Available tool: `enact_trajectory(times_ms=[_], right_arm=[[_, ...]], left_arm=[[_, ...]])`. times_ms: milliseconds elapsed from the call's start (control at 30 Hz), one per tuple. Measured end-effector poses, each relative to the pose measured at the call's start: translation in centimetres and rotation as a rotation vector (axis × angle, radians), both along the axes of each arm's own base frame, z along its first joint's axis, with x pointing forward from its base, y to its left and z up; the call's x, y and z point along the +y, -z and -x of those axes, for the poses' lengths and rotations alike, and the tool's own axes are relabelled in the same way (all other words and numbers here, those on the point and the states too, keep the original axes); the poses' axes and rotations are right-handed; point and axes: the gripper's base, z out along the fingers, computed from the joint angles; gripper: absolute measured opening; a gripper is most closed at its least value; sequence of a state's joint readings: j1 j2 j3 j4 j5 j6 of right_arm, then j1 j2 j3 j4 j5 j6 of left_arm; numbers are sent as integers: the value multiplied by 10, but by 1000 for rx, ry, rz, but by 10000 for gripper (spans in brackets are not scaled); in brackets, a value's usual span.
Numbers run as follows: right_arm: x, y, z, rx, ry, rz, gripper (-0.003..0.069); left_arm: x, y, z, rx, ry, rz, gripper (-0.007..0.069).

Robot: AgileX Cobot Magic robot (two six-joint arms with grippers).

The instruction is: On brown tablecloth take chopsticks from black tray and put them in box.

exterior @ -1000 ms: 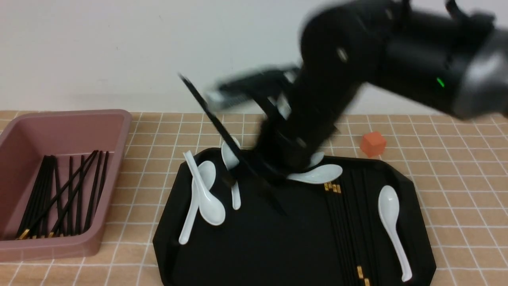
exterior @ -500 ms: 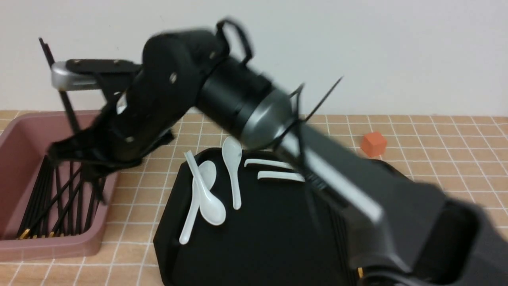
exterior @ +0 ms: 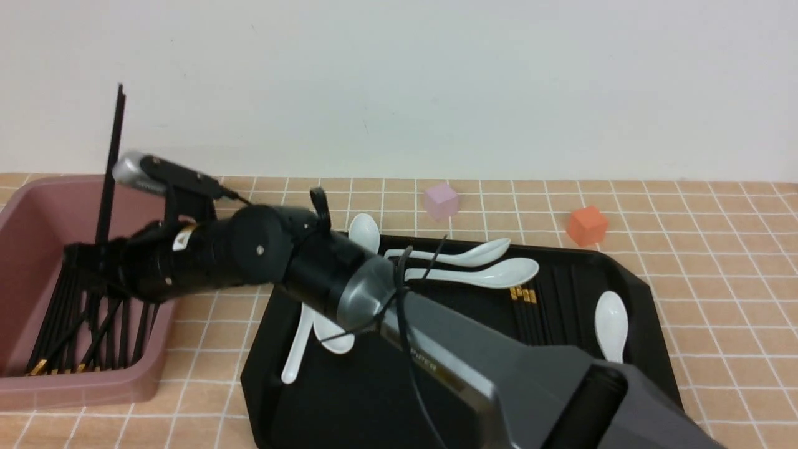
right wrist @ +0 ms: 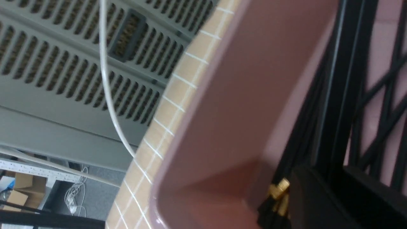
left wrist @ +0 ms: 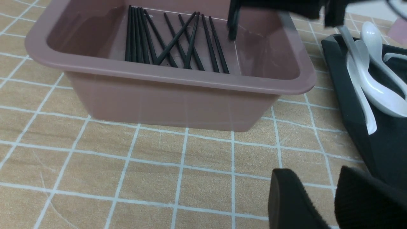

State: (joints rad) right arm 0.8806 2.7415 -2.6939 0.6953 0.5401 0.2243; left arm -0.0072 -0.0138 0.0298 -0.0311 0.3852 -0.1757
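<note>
**Chopsticks (exterior: 115, 156) upright over the box (exterior: 81, 386)**

Right gripper (exterior: 84, 259) clamps the thin black chopsticks, near-vertical above the deep, round-cornered mauve plastic box. More lie on its smooth floor. Gold-banded ones rest in the glossy black tray (exterior: 349, 399) on the white-gridded brown tablecloth (exterior: 717, 262). Left gripper (left wrist: 318, 181): padded fingers slightly apart, holding nothing.

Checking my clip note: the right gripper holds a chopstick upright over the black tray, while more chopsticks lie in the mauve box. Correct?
Not quite. In the front view the right gripper holds the chopstick upright over the box, not the black tray. More chopsticks do lie in the box.
</note>
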Motion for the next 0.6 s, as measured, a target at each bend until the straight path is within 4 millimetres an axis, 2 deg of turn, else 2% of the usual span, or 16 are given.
enact_trajectory(times_ms=[133, 300, 367, 467, 533, 600], right_arm=[[0, 4, 1, 11, -8, 9, 189], [-1, 4, 5, 37, -55, 50, 383], [-2, 1, 8, 47, -81, 68, 433], [-4, -4, 12, 41, -114, 110, 462], [-9, -15, 16, 2, -152, 172, 462], [-16, -33, 19, -63, -183, 229, 430]], left_arm=[[0, 0, 0, 0, 0, 0, 238], [0, 0, 0, 0, 0, 0, 238], [0, 0, 0, 0, 0, 0, 238], [0, 0, 0, 0, 0, 0, 238], [0, 0, 0, 0, 0, 0, 238], [0, 0, 0, 0, 0, 0, 238]])
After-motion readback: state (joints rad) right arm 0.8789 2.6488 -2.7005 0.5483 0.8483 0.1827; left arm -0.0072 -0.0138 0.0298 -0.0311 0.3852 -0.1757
